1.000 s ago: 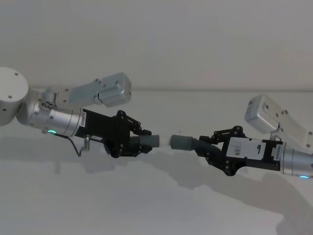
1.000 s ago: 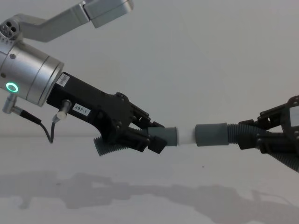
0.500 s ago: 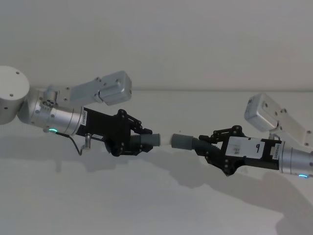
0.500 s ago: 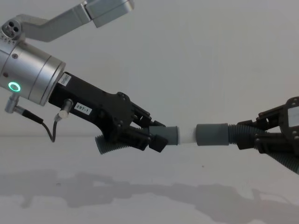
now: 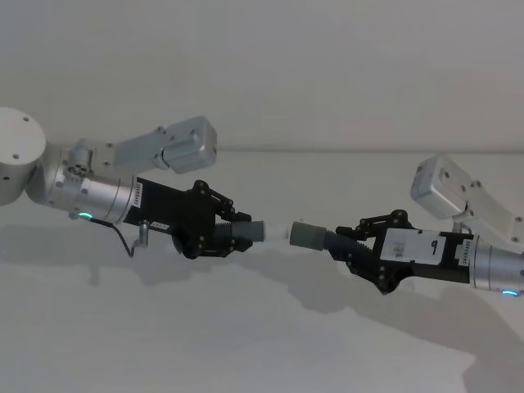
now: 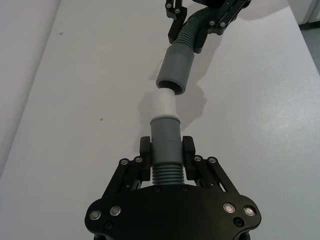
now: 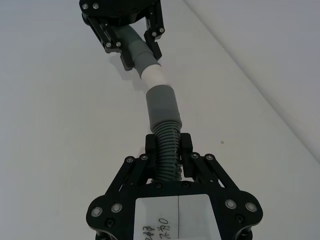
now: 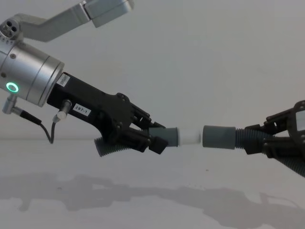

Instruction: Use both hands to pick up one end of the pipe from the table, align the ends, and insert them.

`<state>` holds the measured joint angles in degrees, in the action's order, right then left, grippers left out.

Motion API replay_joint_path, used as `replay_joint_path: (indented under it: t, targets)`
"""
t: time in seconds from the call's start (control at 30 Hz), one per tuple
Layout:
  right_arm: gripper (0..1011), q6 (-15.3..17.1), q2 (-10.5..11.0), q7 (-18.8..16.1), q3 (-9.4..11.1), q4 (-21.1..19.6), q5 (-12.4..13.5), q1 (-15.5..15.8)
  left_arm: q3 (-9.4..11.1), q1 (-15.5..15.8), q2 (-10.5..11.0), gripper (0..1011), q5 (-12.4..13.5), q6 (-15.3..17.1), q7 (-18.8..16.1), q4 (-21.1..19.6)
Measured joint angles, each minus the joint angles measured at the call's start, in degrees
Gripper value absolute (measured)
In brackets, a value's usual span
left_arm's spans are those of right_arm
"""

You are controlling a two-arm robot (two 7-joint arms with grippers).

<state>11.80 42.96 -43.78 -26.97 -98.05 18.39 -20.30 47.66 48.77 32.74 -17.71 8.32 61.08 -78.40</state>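
Gripping one hose piece each, both grippers hang above the white table (image 5: 246,344). The left gripper (image 8: 153,139) has its fingers pinched on the grey cuff with the white tip (image 8: 189,137). The right gripper (image 5: 350,246) pinches the ribs of the other hose piece (image 7: 167,150) behind its wider grey cuff (image 8: 219,137). The white tip faces that cuff's open mouth, roughly in line, just apart from it.

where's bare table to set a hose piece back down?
Bare table lies under and in front of both grippers, and behind them to the far edge. Crowded only mid-air: left gripper and right gripper hold the white tip near the grey cuff.
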Motion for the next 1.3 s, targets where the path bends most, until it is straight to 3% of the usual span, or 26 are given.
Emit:
replay_joint_path:
  t: [1.3]
  targets:
    - [274, -1.14, 0.74, -0.08, -2.07, 1.11, 1.33, -1.78, 1.71, 1.03, 0.08, 364, -1.64, -1.08, 0.16, 0.63]
